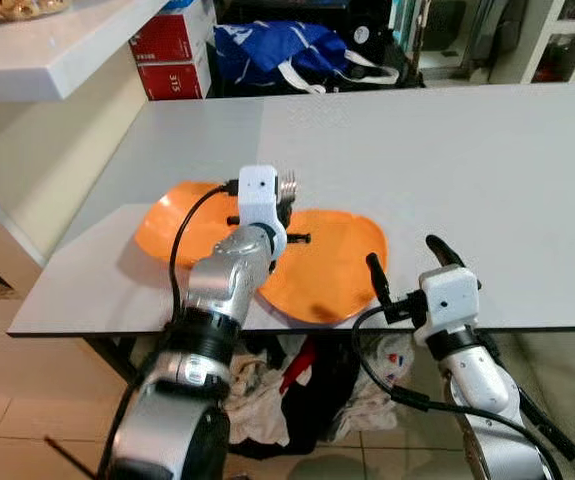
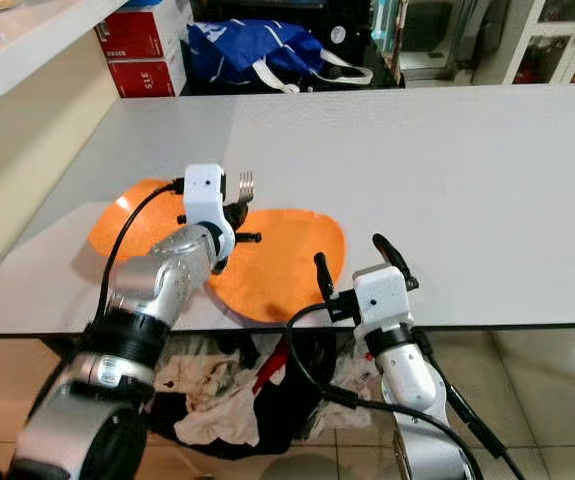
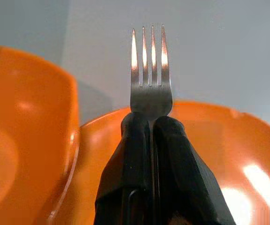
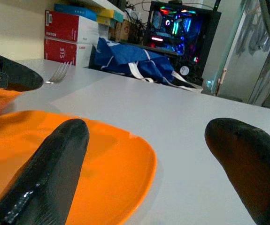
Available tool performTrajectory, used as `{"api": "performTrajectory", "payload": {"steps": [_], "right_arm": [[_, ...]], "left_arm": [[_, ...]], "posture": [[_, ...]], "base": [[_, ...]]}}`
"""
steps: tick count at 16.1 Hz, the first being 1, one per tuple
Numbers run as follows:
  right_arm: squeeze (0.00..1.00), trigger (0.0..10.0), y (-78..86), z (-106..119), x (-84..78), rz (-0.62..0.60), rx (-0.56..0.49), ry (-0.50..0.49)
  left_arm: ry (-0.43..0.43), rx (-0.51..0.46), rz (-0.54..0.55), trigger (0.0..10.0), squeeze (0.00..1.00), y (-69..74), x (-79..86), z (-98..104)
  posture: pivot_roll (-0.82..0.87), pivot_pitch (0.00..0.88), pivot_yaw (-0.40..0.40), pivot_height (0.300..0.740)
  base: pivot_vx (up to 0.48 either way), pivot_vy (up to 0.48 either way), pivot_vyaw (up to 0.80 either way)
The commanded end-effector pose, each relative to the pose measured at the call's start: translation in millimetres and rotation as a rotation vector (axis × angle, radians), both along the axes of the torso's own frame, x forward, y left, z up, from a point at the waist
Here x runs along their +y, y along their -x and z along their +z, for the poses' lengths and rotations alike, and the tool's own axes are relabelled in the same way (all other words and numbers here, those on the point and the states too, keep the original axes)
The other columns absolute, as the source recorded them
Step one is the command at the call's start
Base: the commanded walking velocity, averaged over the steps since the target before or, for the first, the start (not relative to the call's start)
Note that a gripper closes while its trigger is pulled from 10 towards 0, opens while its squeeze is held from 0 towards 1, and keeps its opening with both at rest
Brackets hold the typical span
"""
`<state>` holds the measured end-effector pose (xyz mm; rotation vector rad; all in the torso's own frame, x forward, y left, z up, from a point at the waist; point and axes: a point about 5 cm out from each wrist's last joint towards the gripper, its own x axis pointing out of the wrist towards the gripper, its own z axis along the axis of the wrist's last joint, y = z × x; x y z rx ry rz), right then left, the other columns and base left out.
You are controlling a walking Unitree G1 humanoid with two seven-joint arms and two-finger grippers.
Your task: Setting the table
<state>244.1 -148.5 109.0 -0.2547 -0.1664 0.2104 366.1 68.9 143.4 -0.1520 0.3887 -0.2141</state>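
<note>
A grey table (image 1: pixel 487 180) spans the scene, its near edge toward the robot. Two orange plates lie near that edge — the left plate (image 1: pixel 172 225) and the right plate (image 1: pixel 332 270), their rims meeting or overlapping beneath the left arm. The left gripper (image 3: pixel 150 129) hovers above that junction, its black fingers (image 3: pixel 125 154) clamped on the handle of a metal fork (image 3: pixel 150 70), whose tines point toward the far side of the table. The right gripper (image 1: pixel 407 265) sits at the near table edge, just right of the right plate, its fingers (image 4: pixel 59 159) spread apart and holding nothing. Beyond the far edge — a blue bag (image 1: pixel 277 50) and red boxes (image 1: pixel 172 50).
</note>
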Motion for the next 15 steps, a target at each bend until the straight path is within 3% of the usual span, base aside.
{"api": "performTrajectory", "payload": {"steps": [1,7,12,15], "right_arm": [[0.03,10.0,1.3,3.9,2.2,0.0,-0.012,-0.014],[0.03,10.0,6.8,11.3,1.6,0.018,-0.009,-0.037],[0.03,10.0,20.0,14.9,-2.3,0.046,0.021,-0.028],[0.03,10.0,34.8,16.6,-17.9,0.076,0.06,0.022]], "left_arm": [[-0.02,-0.026,0.001,0.0,0.0,-6.4,1.8,6.1],[-0.042,0.028,0.021,0.0,0.0,-16.3,10.6,-12.0],[-0.016,0.087,-0.009,0.0,0.0,-12.9,0.8,-24.8],[-0.018,0.098,-0.034,0.0,0.0,-11.8,-6.4,-27.8]], "posture": [[-0.18,0.0,0.118,0.74],[-0.2,0.0,0.129,0.74],[-0.21,0.0,0.131,0.74],[-0.23,0.005,0.13,0.74]], "base": [[0.0,0.0,0.0],[0.0,0.0,0.0],[0.0,0.0,0.0],[0.0,0.0,0.0]]}}
